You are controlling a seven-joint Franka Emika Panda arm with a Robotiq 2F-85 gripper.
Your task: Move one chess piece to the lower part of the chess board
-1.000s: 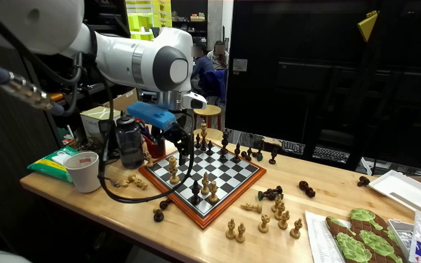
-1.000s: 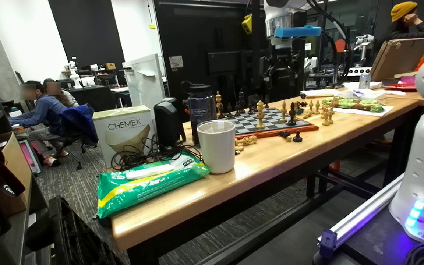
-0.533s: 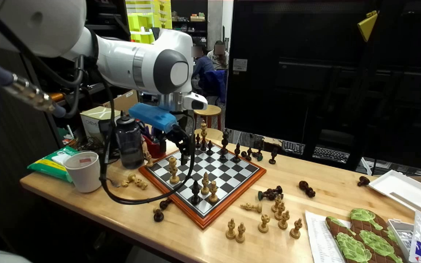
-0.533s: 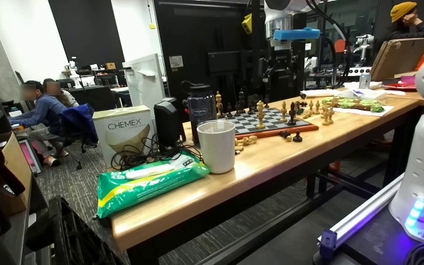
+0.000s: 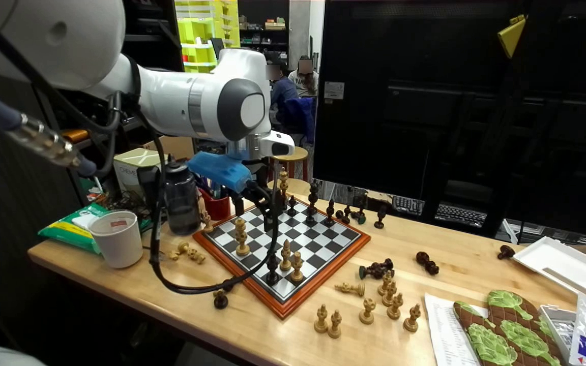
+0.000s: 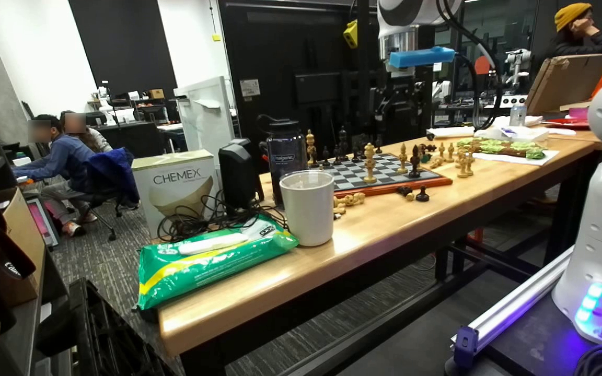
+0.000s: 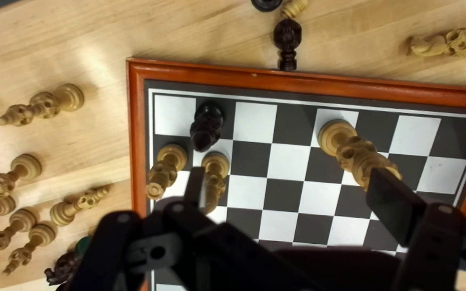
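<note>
The chess board (image 5: pixel 325 274) lies on the table and shows in both exterior views; in the wrist view its reddish-brown border (image 7: pixel 338 86) runs across the top. A tall tan piece (image 5: pixel 241 238) stands near one edge; in the wrist view it (image 7: pixel 337 136) rises behind my right finger. A black piece (image 7: pixel 207 125) and two tan pieces (image 7: pixel 215 169) (image 7: pixel 167 161) stand near one corner. My gripper (image 7: pixel 291 194) is open and empty above the board, its fingers wide apart. One finger overlaps a tan piece in view; contact cannot be told. In an exterior view the gripper (image 5: pixel 253 216) hangs over the board.
Loose tan pieces (image 5: pixel 367 311) and fallen dark pieces (image 5: pixel 376 269) lie beside the board. More dark pieces (image 5: pixel 312 201) stand along its far side. A white cup (image 5: pixel 116 241), a dark bottle (image 5: pixel 181 203) and a red holder (image 5: pixel 216 207) stand nearby. An oven mitt (image 5: pixel 506 325) lies across the table.
My gripper has come down and shifted a little to the right in an exterior view, its cable loop moving with it. It stays open. The pieces and board have not moved.
</note>
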